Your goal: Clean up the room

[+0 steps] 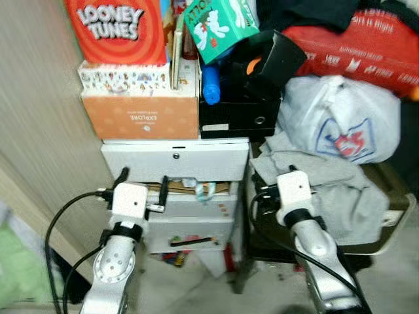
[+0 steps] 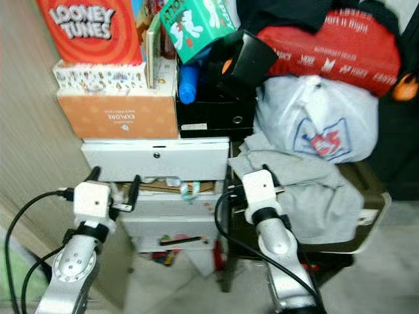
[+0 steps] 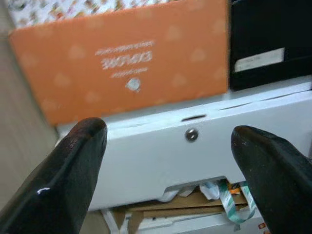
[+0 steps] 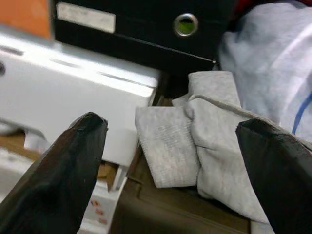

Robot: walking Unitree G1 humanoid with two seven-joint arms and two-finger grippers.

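Both arms raised in front of a cluttered stack; neither pincer touches anything.

Left pincer: fingers spread wide, aimed at the white drawer under the orange box. The drawer's small knob sits roughly centred between the fingers, so this reads as lining up on the drawer front. Below it, a lower drawer stands slightly out, with cardboard and a teal ribbon poking from the gap; probably overfilled, which keeps it from closing.

Right pincer: fingers spread wide, pointed at the grey cloth that hangs crumpled off the stool just beside the drawers. A white bag rests on the cloth and likely pins it in place. A black box sits on the drawer unit beside the orange one.

Judgement: the cloth is the nearest loose item and the likely tidying target. Pulling it may drag the bag down. Task barely begun here.
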